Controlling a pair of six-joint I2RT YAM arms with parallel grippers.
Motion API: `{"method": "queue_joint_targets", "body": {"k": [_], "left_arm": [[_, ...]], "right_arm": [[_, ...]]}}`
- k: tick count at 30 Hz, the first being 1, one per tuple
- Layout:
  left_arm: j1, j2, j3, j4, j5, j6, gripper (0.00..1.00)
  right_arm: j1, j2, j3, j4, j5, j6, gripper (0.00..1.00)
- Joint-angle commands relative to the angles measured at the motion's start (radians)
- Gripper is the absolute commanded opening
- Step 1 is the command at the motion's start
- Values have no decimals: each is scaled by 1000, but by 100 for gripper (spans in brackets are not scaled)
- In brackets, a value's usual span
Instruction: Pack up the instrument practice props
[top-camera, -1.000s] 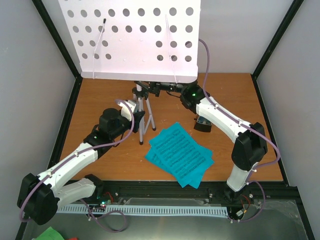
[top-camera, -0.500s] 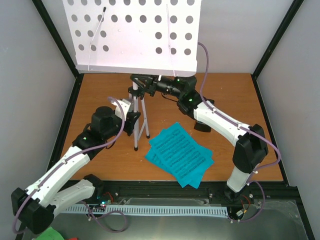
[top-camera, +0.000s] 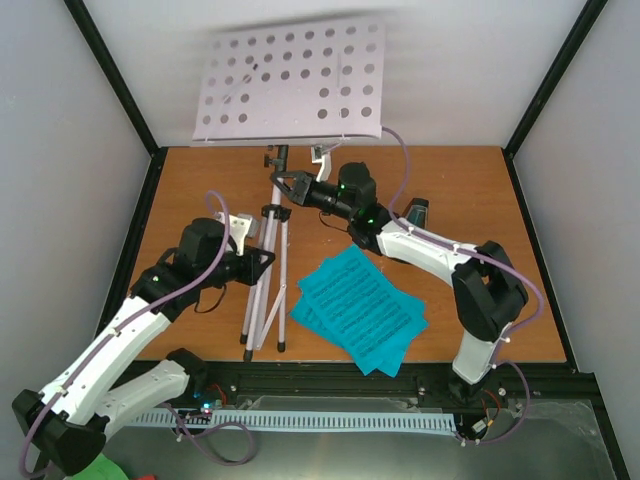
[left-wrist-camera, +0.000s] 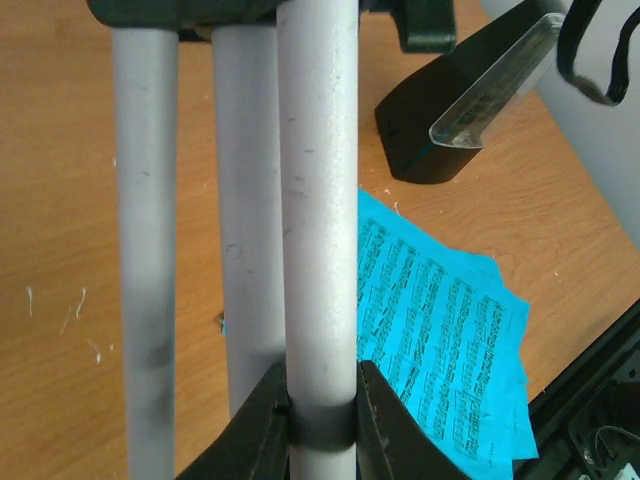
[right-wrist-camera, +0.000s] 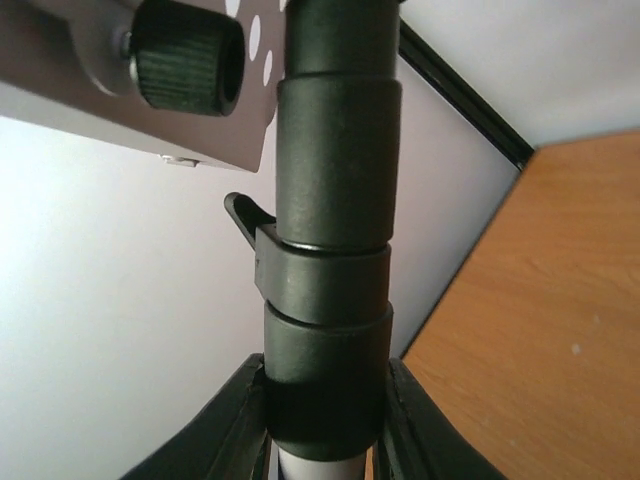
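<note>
stand tilted, legs folded together, feet off table — left gripper clamped on one white leg, right gripper clamped on black post collar. pages flat beside the legs — metronome behind them.

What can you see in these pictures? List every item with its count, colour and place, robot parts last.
stand: one, white, tilted over the table's left half, legs close together.
sheets: a few, cyan, overlapping, flat at centre front.
metronome: one, black, far right of the table.
cover: one, clear, on the metronome.
table: one, brown wood, under everything.
left jaws: black, shut on a stand leg.
right jaws: black, shut on the stand's pole.
</note>
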Motion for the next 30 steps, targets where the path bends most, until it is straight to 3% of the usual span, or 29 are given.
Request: {"method": "queue_joint_targets", "body": {"k": [1, 16, 30], "left_arm": [[14, -50, 51, 254, -34, -50, 0], [14, 66, -148, 353, -80, -113, 0], [15, 181, -222, 459, -97, -131, 0]], "right_arm": [[22, 54, -21, 105, 10, 61, 3], [19, 286, -15, 152, 32, 73, 3], [-1, 429, 28, 162, 48, 12, 3]]}}
